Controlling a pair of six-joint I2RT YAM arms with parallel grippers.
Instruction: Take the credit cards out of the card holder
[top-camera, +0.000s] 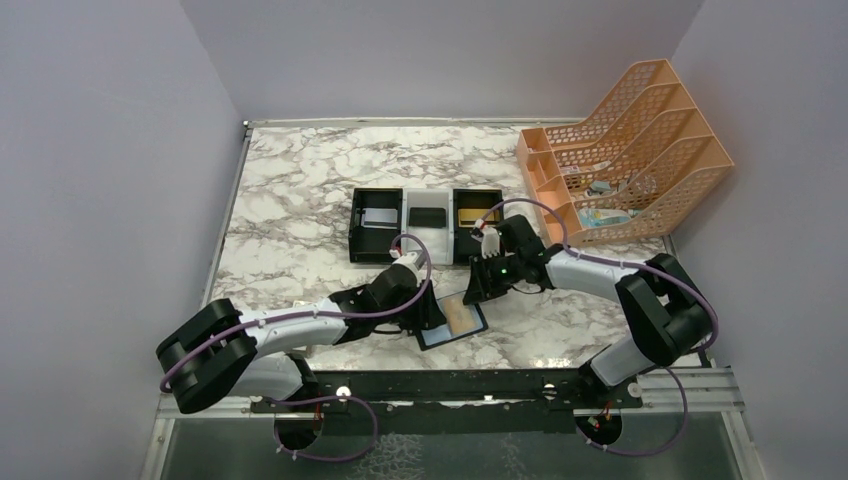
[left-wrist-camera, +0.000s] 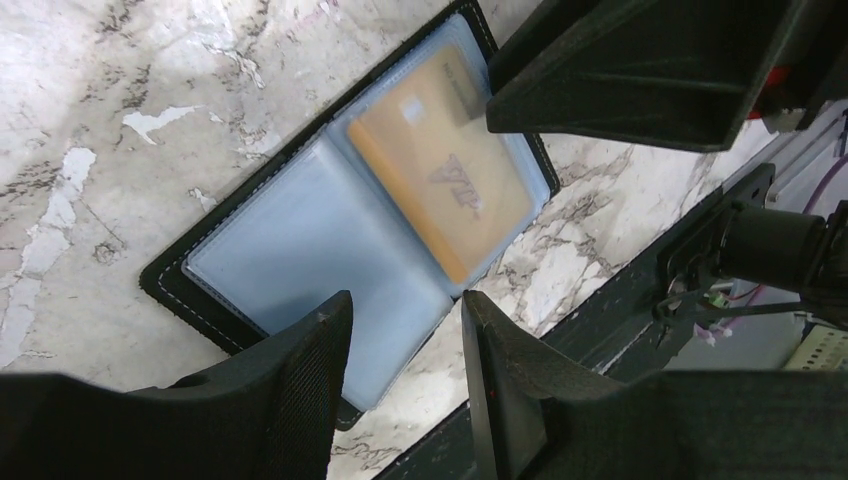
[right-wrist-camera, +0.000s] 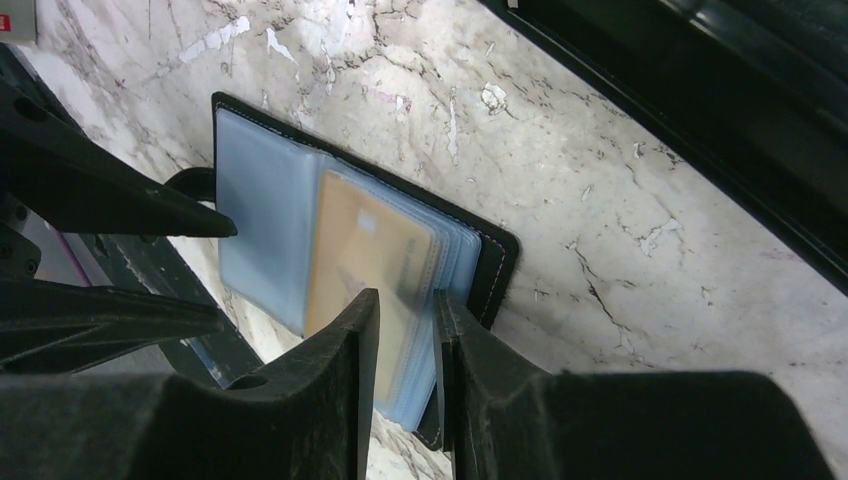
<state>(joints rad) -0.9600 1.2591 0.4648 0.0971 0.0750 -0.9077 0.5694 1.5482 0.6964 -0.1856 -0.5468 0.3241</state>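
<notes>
My right pincer (right-wrist-camera: 405, 300) is straddling the gold card (right-wrist-camera: 365, 250) at its sleeved edge, grip unclear; likely stiff, slick. Left pincer (left-wrist-camera: 407, 305) is hovering open.

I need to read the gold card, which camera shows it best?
The left wrist view: the gold card lies nearly whole inside the card holder, its print visible. The right wrist view shows it blurred, partly behind the right gripper. The top view shows a tan patch.

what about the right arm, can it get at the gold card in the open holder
Probably yes: the card holder lies open, the gold card shows in its clear pocket, and the right pincer straddles that pocket's edge, nothing blocking.
</notes>
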